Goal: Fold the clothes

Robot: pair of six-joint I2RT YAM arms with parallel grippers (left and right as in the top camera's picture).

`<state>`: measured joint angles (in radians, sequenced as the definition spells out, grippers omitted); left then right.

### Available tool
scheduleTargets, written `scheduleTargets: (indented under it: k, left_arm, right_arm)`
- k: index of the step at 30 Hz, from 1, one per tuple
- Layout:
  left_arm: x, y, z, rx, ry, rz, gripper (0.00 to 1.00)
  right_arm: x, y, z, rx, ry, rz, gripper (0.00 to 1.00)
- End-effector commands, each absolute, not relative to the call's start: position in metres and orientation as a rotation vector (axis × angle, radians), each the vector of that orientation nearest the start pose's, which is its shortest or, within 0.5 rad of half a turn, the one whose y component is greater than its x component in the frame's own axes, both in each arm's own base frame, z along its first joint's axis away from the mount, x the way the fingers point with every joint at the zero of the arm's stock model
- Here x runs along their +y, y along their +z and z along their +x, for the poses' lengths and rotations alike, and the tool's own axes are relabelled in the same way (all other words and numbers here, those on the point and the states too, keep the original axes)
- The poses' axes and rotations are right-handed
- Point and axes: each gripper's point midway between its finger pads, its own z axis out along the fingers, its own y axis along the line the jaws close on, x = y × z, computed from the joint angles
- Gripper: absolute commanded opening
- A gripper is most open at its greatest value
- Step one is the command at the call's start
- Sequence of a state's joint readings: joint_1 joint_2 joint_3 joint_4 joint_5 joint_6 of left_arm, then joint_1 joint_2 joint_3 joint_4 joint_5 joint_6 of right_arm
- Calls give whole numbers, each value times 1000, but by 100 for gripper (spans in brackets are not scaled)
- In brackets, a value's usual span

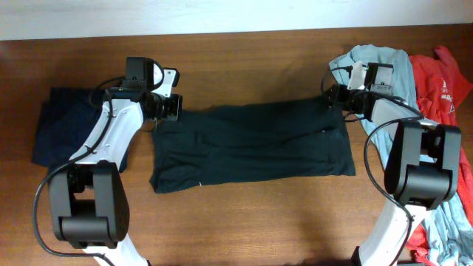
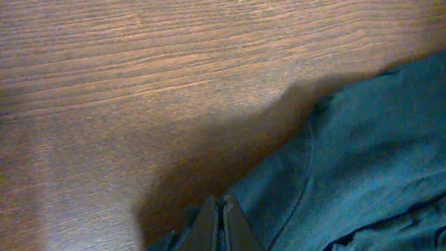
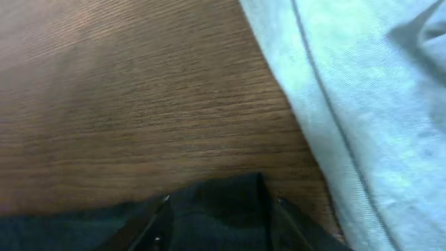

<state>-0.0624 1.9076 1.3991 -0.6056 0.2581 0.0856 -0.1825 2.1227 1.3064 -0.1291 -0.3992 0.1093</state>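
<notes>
Gripping the black garment (image 1: 251,144) at its 10 o'clock corner, my left claw (image 1: 171,108) has its fingers pressed together on the hem; in the left wrist view the left claw (image 2: 219,226) shows only a thin line between its two tips, with dark cloth (image 2: 362,160) rising to them from the 3 o'clock side and bare wood of the counter (image 2: 139,84) beyond. My right claw (image 1: 330,94) sits at the garment's 2 o'clock corner; from the right wrist the right claw (image 3: 216,216) has its fingers (image 3: 159,224) standing apart with black cloth (image 3: 216,199) filling the gap between them; whether they pinch it I cannot tell. The black garment lies mid-counter as a wide band, stretched between my two claws. A navy garment (image 1: 59,125) lies at the counter's (image 1: 244,222) 9 o'clock, partly under my left arm; a pale blue-grey garment (image 1: 384,63) is heaped at 2 o'clock, just beside my right claw, and shows close by in the right wrist view (image 3: 362,104); a red garment (image 1: 443,81) lies against it at 3 o'clock.
</notes>
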Motion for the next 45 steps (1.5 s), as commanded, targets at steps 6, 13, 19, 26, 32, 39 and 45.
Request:
scheduleTargets:
  k: [6,13,19,26,32,39,45]
  left_arm:
    - [-71,94,458,2612,-341,273,1]
    - [-67,98,459,2604,-302,294,1]
    - [-66,123,450,2570,-275,359,2]
    - [-40,110,420,2728,-105,322,10]
    - [-35,104,407,2792,-73,319,13]
    - [-37,106,413,2764,-78,321,33]
    - [-74,113,449,2552,-285,525,49]
  right_arm:
    - [-13,9,508,2463,574,168,21]
    - [-16,41,500,2450,601,176,4]
    - [-11,105,467,2469,606,192,4]
    - [-10,138,415,2577,557,258,4]
    - [-16,119,370,2780,472,364,4]
    - [-21,111,351,2865,414,405,4]
    - [-22,112,353,2857,412,401,4]
